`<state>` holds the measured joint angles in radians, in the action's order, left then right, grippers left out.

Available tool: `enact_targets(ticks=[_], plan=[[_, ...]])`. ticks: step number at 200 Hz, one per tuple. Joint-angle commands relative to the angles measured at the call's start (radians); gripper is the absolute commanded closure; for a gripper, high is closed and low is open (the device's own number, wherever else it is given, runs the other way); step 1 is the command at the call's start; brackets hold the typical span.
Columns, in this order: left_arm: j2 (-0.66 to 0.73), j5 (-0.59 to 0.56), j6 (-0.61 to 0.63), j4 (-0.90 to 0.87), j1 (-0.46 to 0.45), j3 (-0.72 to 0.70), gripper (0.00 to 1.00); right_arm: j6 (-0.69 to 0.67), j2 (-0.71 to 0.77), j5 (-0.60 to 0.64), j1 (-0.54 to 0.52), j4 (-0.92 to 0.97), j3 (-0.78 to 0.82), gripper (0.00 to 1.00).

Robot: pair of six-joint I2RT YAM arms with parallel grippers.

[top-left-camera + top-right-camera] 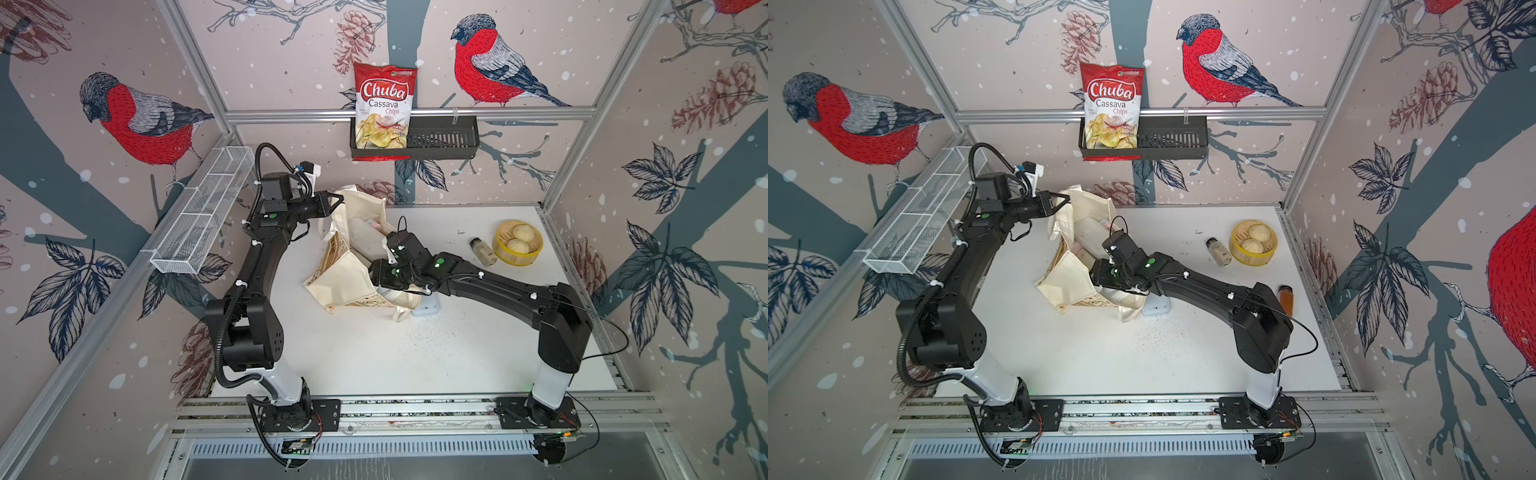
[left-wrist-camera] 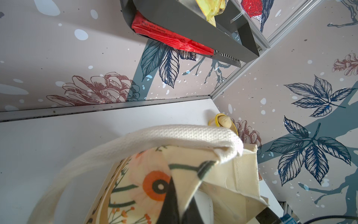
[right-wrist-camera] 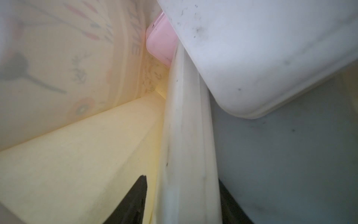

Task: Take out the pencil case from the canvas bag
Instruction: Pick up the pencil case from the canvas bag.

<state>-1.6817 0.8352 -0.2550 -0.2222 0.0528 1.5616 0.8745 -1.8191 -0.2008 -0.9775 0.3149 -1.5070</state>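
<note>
Canvas bag point(image 1: 345, 274) mid-worktop, left of centre, slumped, mouth open upward. Left tool point(image 1: 338, 199) clamped on bag rim at back of the mouth; fingers point(image 2: 169, 195) pinching printed canvas just under the loop handle point(image 2: 184, 135). Right tool point(image 3: 182, 178) inside the bag, jaws either side of a cream-white edge; can't tell if actually gripping. Pencil case point(image 3: 242, 58), white, rounded corners, inside the bag, overlapping a pink box point(image 3: 160, 44). Steamer basket point(image 1: 515, 259) and jar point(image 1: 483, 251) side by side near right edge.
</note>
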Motion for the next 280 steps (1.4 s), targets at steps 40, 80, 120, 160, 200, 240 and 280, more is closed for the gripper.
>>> enact_targets(ticks=[40,80,120,160,200,240,280], plan=[[0.021,-0.009,0.007,0.05,0.001,0.004,1.0,0.037,0.006,-0.02,-0.025,-0.023,0.004,0.52],[0.028,-0.005,0.005,0.054,0.001,0.003,1.0,0.043,0.021,0.017,-0.048,-0.02,0.018,0.54],[0.039,-0.007,0.007,0.053,0.001,0.002,1.0,0.045,0.033,0.038,-0.05,-0.019,0.024,0.56],[0.039,-0.008,0.01,0.055,0.002,0.001,1.0,0.032,0.031,0.036,-0.046,-0.023,0.015,0.6],[0.035,-0.011,0.011,0.053,0.001,0.0,1.0,0.019,0.031,0.027,-0.037,-0.02,0.011,0.63],[0.03,-0.013,0.01,0.053,0.001,0.0,1.0,0.014,0.046,0.021,-0.02,-0.031,0.025,0.72],[0.03,-0.009,0.01,0.055,0.001,0.0,1.0,0.026,0.054,0.023,-0.017,-0.055,0.044,0.74]])
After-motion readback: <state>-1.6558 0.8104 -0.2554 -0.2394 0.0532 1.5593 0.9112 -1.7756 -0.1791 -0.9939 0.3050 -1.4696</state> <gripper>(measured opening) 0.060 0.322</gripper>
